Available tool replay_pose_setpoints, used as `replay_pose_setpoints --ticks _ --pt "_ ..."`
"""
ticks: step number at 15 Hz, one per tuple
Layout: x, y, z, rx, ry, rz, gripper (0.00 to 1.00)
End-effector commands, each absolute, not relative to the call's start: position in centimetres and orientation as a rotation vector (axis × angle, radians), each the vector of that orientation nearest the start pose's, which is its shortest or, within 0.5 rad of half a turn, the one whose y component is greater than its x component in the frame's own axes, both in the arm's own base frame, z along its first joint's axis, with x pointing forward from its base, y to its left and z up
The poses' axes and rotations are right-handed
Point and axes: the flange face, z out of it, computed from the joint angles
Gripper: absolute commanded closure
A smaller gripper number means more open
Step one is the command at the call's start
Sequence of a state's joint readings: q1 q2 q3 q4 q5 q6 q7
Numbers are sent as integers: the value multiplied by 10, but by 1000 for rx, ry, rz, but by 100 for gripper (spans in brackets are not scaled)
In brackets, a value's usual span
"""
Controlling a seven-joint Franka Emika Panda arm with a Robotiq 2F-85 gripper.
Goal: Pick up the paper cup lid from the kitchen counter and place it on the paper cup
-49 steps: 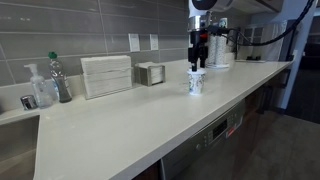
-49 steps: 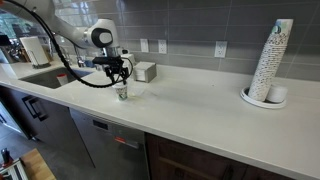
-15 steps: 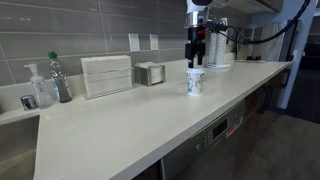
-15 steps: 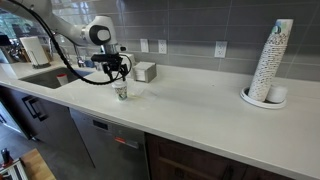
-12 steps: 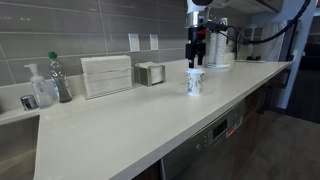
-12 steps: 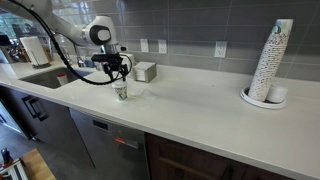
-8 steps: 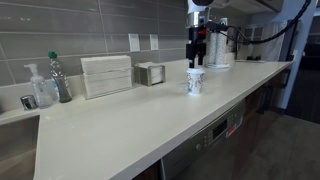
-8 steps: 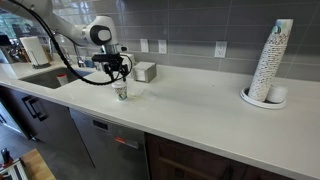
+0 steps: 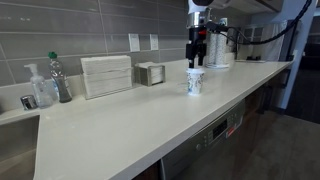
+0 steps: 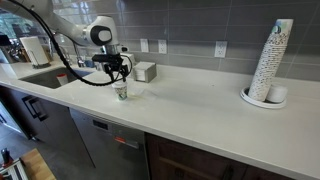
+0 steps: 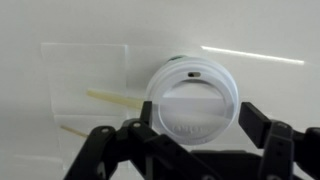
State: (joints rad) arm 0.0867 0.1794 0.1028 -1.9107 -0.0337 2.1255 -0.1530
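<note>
Wrist view looks straight down on the smooth off-white counter [image 11: 260,30]; in an exterior view grey tiles [image 9: 60,30] back it. The paper cup [image 9: 196,83] stands upright there, the lid [image 11: 192,98] resting flat across its rim, seemingly seated. My claw [image 9: 198,63] hangs just above, fingers spread either side, pinching nothing, free to lift away, I judge.

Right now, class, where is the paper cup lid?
The paper cup lid sits on the paper cup, directly beneath the end effector, centre of the wrist view.
</note>
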Motion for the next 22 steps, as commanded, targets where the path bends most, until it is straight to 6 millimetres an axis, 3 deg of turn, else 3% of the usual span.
replay_pose_setpoints --ticks 1,22 --pt "594 106 401 -3086 -535 -60 11" --pt "599 106 373 -3087 -529 6 14"
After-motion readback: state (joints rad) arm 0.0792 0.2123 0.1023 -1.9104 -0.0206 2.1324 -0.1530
